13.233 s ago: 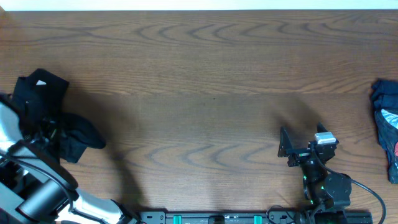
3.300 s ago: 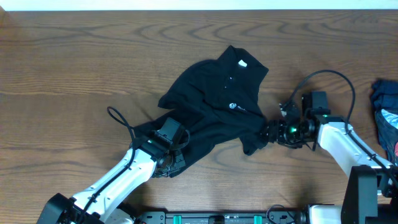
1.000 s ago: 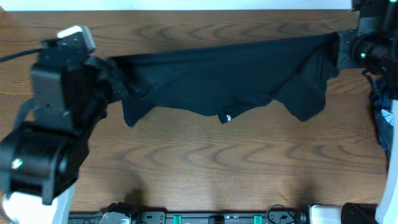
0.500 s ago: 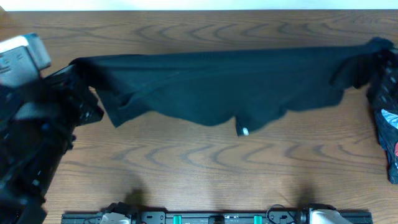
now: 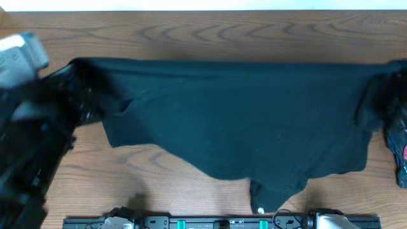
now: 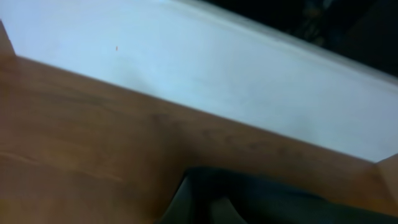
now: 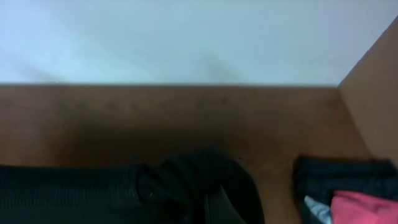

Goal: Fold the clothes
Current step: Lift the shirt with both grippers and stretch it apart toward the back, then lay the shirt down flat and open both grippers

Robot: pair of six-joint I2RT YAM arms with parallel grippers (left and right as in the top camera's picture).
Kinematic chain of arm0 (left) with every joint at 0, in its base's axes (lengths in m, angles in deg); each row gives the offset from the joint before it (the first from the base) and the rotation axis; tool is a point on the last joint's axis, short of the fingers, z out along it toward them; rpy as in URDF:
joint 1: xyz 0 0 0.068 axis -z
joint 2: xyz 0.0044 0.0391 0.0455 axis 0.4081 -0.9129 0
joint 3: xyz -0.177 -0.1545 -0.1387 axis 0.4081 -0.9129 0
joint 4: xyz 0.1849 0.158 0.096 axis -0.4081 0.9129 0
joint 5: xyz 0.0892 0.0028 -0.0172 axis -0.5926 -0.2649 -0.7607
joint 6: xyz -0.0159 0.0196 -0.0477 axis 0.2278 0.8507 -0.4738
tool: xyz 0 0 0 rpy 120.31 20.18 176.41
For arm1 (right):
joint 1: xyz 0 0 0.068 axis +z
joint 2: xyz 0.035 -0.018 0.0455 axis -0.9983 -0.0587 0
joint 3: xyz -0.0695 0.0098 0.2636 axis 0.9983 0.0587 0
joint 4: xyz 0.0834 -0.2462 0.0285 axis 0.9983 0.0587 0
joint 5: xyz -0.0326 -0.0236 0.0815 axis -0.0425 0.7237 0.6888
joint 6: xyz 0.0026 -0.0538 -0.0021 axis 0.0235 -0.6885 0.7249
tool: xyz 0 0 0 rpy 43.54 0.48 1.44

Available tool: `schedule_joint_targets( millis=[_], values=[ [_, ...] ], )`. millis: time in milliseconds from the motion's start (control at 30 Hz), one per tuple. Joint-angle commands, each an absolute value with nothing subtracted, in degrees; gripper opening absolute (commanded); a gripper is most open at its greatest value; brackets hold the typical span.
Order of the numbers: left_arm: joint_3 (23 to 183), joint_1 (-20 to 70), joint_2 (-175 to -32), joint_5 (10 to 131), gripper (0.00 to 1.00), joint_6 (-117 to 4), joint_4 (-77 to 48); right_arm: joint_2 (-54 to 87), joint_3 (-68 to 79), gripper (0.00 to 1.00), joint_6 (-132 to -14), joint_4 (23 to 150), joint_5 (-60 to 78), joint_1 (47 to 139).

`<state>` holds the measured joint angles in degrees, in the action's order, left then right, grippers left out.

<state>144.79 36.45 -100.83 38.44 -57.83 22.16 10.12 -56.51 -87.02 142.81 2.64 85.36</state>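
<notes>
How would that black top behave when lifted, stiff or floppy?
Probably floppy: the black top, stretched by its ends, droops unevenly along its lower edge. Likely light, since its upper edge runs nearly straight. Pushing would probably bunch it.

Black right across: my black soft-fabric long-sleeved top [image 5: 241, 121] is plain, with no pattern. At six o'clock sits its tiny white logo mark [image 5: 259, 210]. The brown wooden table [image 5: 191, 32] shows darker wavy grain. At three o'clock, the dark blue cloth bundle [image 5: 399, 165] flashes red and grey-white patches. At nine o'clock my left arm [image 5: 32, 127] is black with a pale grey block on top. From my right wrist, there's a white wall [image 7: 186, 37] at twelve.
</notes>
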Motion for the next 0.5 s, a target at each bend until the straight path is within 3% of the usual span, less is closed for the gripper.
schedule_joint_targets(
  millis=[0, 467],
  values=[
    [145.2, 35.4, -107.1, 35.2, 0.06, -58.0, 22.7, 1.7, -56.4, 0.01, -85.3, 143.4, -0.3, 84.1],
    [145.2, 35.4, -136.0, 35.2, 0.06, -58.4, 16.1, -29.6, -56.4, 0.01, -86.7, 137.7, 3.4, 84.8]
  ],
)
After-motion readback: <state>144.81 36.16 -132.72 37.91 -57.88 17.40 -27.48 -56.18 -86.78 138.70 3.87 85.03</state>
